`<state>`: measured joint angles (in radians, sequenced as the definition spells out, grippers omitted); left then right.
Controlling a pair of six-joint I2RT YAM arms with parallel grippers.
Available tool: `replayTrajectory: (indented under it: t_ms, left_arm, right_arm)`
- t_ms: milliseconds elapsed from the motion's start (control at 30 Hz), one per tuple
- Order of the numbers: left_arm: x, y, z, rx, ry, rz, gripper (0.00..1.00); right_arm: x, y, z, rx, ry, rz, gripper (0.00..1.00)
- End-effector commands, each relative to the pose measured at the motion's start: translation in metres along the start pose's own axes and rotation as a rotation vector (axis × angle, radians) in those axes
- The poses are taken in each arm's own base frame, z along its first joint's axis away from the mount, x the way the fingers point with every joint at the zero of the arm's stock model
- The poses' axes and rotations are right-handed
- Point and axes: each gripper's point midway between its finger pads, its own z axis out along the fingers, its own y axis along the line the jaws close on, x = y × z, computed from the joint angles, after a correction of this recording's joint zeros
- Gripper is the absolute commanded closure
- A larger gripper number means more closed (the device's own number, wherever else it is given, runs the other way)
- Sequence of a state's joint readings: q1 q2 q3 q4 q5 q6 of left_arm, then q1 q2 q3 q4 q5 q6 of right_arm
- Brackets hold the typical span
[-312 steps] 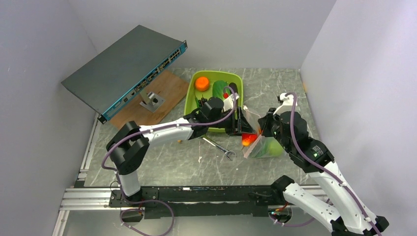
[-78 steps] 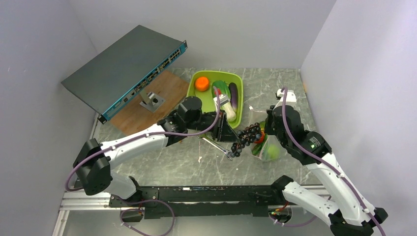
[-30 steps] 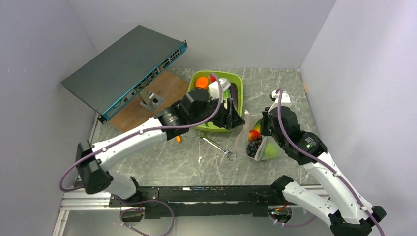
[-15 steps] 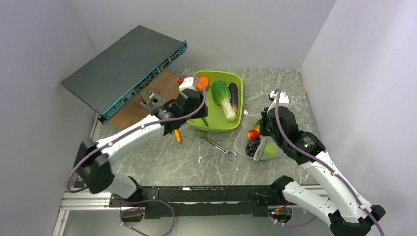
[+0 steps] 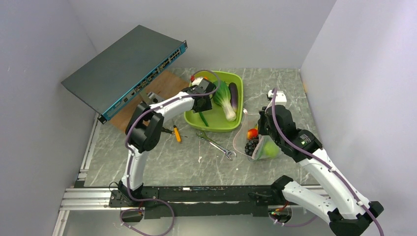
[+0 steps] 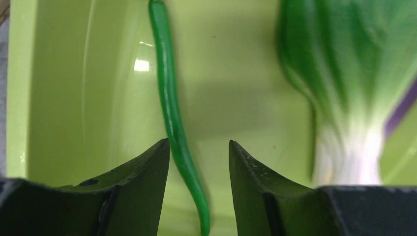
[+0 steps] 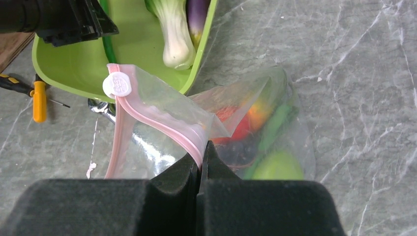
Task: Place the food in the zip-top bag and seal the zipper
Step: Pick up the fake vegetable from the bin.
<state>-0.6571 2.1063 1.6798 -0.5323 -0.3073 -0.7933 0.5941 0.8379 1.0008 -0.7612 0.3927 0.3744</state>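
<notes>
Green chili pepper (image 6: 169, 98) lay in the green tub (image 6: 59, 98) between your left gripper's (image 6: 198, 145) parted jaws; your right gripper (image 7: 201, 155) was clamped on the bag's (image 7: 295, 123) pink zipper (image 7: 147, 119) beside the tub, tomato (image 7: 236, 125) and grapes (image 7: 241, 152) inside.

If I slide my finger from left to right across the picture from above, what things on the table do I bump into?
Big grey box → orange-handled tool → silver wrench → clear bag with food inside. The green tub sits behind the wrench, so I left it out.
</notes>
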Motion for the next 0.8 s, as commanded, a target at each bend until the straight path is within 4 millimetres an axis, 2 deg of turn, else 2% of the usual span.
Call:
replayTrajectory:
  t_ms: [0, 200, 267, 467, 533, 567, 767]
  left_arm:
    - [0.001, 0.007, 0.010, -0.038, 0.032, -0.093, 0.48]
    - [0.015, 0.012, 0.029, -0.046, 0.080, -0.144, 0.48]
    - [0.021, 0.012, 0.035, -0.041, 0.111, -0.148, 0.51]
    - [0.034, 0.018, 0.046, -0.039, 0.172, -0.136, 0.86]
    - [0.035, 0.017, 0.043, -0.021, 0.182, -0.121, 0.98]
    - [0.032, 0.016, 0.039, -0.010, 0.178, -0.109, 1.00]
    - [0.019, -0.001, -0.002, 0.149, 0.168, -0.020, 1.00]
  right_arm:
    - [-0.011, -0.002, 0.000, 0.020, -0.044, 0.018, 1.00]
    - [-0.009, -0.001, 0.003, 0.019, -0.039, 0.015, 1.00]
    - [-0.010, -0.001, 0.004, 0.020, -0.037, 0.015, 1.00]
    - [-0.011, -0.001, 0.004, 0.025, -0.035, 0.016, 1.00]
    - [-0.011, -0.002, 0.003, 0.025, -0.041, 0.017, 1.00]
    - [-0.011, -0.001, 0.003, 0.023, -0.041, 0.017, 1.00]
    - [-0.012, -0.003, 0.001, 0.030, -0.042, 0.020, 1.00]
